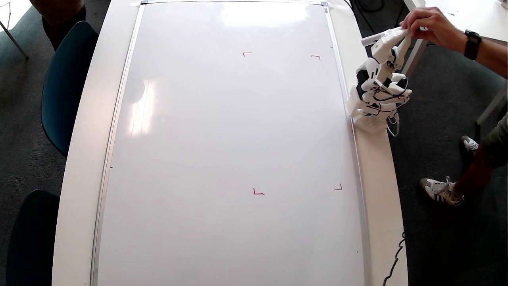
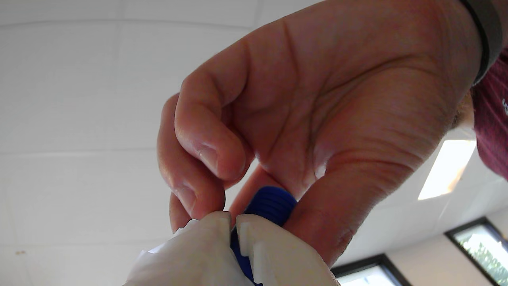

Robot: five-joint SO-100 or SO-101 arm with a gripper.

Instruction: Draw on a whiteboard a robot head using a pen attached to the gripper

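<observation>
The big white whiteboard [image 1: 230, 151] lies flat on the white counter [image 1: 85, 139] and fills most of the overhead view. It has four small red corner marks [image 1: 258, 192] on its right half. No drawing shows on the board.

The white robot arm [image 1: 377, 85] stands at about 2 o'clock in the overhead view, just off the board's right edge. It is folded and points up and away from the board. The claw [image 1: 401, 33] is at the top of the arm, well apart from the board.

A person's hand [image 1: 430, 26] reaches in from 2 o'clock and touches the tip of the claw. There is a black watch [image 1: 472, 44] on the wrist.

In the wrist view, the claw [image 2: 234, 222] is at 6 o'clock. Its two white jaws are almost closed, with a narrow gap. The pen [image 2: 270, 206] sits between them, and only its blue end shows. The hand [image 2: 317, 119] is right above, with its fingers [image 2: 198, 174] pinching around the blue end.
</observation>
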